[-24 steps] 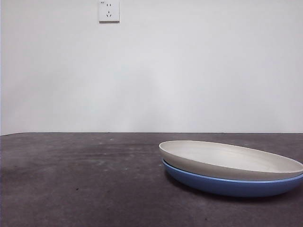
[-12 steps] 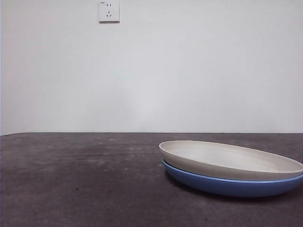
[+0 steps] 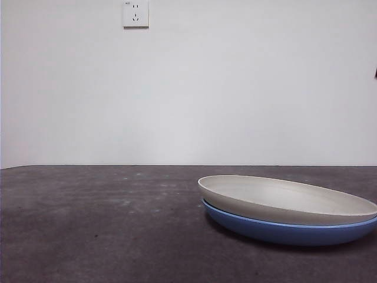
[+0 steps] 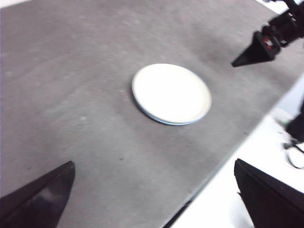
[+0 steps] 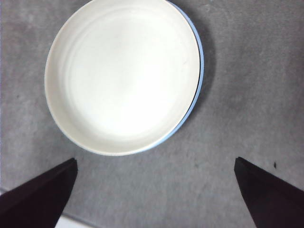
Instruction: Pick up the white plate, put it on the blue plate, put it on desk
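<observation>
Far left, at about nine o'clock in the front view: bare desk (image 3: 100, 224), dark and faintly speckled, running back to a white wall (image 3: 235, 94). High at eleven o'clock on that wall, a white socket (image 3: 135, 13).

Further right, at about four o'clock: the white plate (image 3: 285, 199) lying on the blue plate (image 3: 283, 231), slightly tilted, its left rim raised a little higher than the right and a blue band showing beneath it. Both stacked plates resting on the desk, with nothing gripping them.

At the far right edge, near two o'clock, only a tiny dark sliver, too small to identify.

From the left wrist view: left gripper (image 4: 154, 199) held high above the desk (image 4: 71, 95), jaws spread wide, nothing between them, well apart from the stack. White plate (image 4: 171, 93) seen small near twelve o'clock, a thin rim of blue plate (image 4: 156, 118) showing along one side. Right gripper (image 4: 256, 51) seen at about two o'clock, near the plates.

From the right wrist view: right gripper (image 5: 154, 192) above the stack, jaws spread wide and empty. White plate (image 5: 121, 76) filling the space ahead at twelve o'clock, a crescent of blue plate (image 5: 200, 61) peeking out at its three o'clock edge, grey desk (image 5: 251, 104) all round.
</observation>
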{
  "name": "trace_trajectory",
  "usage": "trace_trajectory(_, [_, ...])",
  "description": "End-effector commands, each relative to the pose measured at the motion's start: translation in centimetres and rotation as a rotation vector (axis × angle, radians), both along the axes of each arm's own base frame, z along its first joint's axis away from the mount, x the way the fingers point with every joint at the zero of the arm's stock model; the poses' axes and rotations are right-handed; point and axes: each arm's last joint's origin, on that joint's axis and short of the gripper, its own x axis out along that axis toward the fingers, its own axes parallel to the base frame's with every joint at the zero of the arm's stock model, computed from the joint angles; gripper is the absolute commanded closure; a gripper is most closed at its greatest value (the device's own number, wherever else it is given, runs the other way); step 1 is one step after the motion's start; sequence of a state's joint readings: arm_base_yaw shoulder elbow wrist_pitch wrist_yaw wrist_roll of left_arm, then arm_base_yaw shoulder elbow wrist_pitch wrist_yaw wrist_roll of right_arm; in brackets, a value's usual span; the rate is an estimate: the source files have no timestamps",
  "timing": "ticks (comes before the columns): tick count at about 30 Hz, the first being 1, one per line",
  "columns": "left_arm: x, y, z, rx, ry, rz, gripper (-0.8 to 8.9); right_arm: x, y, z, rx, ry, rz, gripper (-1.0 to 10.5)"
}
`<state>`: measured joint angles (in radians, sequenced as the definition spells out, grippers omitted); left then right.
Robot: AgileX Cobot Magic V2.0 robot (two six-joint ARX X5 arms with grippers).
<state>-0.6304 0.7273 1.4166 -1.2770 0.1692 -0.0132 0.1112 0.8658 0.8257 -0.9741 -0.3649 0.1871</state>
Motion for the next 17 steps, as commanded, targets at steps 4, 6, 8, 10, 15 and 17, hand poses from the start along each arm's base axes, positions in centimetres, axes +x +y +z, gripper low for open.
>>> trace_trajectory(4, [0.1, 0.0, -0.4, -0.007, -0.001, 0.028, 2.47, 2.7, 0.4, -1.0, 0.009, 0.0, -0.011, 2.9])
trace_trajectory(6, [0.1, 0.0, -0.4, -0.007, -0.001, 0.028, 2.47, 3.8, 0.5, -1.6, 0.009, 0.009, -0.011, 2.9])
trace_trajectory(8, [0.1, 0.0, -0.4, -0.007, -0.002, 0.028, 2.47, 4.7, 0.6, -2.2, 0.007, 0.026, -0.01, 2.9])
trace_trajectory(10, [0.1, 0.0, -0.4, -0.007, -0.002, 0.028, 2.47, 5.7, 0.7, -3.0, 0.002, 0.042, -0.005, 2.9])
trace_trajectory(15, [0.1, 0.0, -0.4, -0.007, -0.002, 0.028, 2.47, 8.1, 1.0, -5.0, -0.007, 0.069, 0.006, 2.9])
trace_trajectory(17, [0.1, 0.0, -0.3, -0.008, -0.003, 0.027, 2.47, 8.8, 1.1, -5.7, -0.009, 0.082, 0.012, 2.9])
